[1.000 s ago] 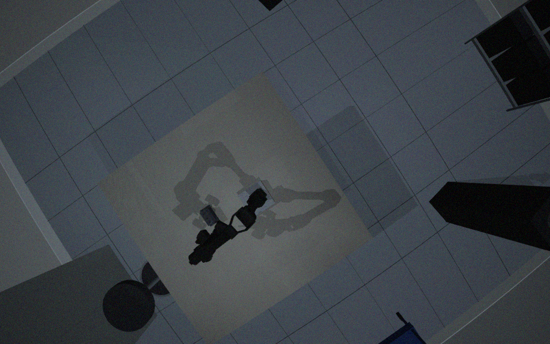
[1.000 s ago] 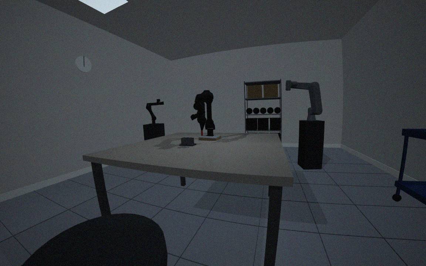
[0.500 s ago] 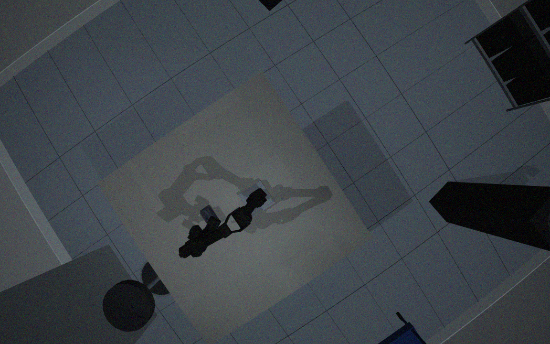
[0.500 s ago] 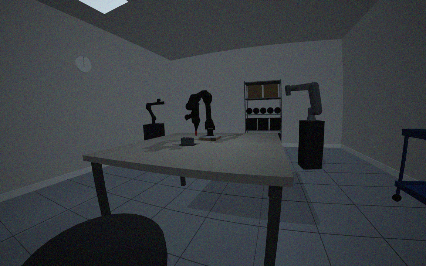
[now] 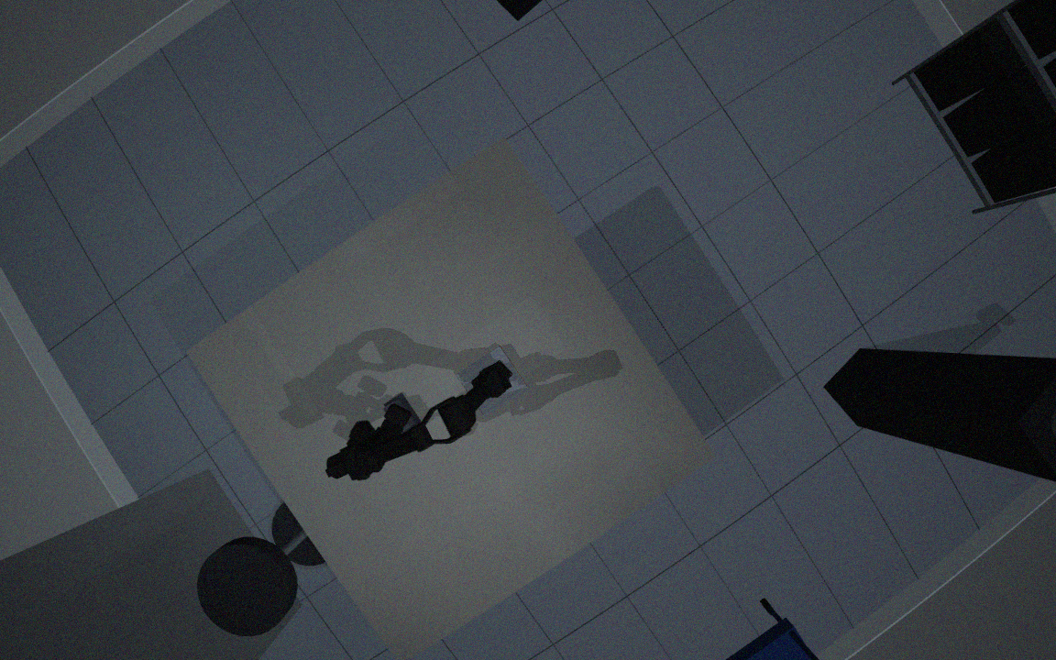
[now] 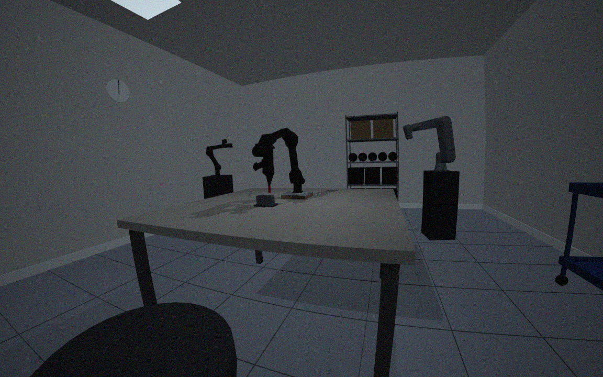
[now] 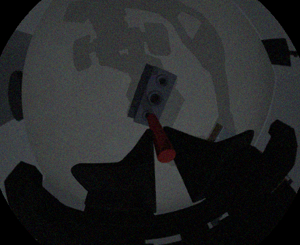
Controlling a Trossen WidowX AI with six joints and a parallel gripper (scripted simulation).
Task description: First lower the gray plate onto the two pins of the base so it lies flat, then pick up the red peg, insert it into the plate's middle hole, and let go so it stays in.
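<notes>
- ok so from where I'm standing, the arm (image 5: 457,416) (image 6: 293,157) is basically all black, pretty dim in here tho
- chunky, blocky joints, with a rounded bend at the top of it, left of centre in the exterior frame
- there's an angular see-through gap in one section, middle of the top frame
- gripper (image 6: 269,184) (image 7: 157,132) is black too; its fingers are wide at the back and taper to narrow tips
- pale little strips low in the wrist frame, can't tell if they're markings or gaps
- any screws or cables are lost in the dark
</notes>
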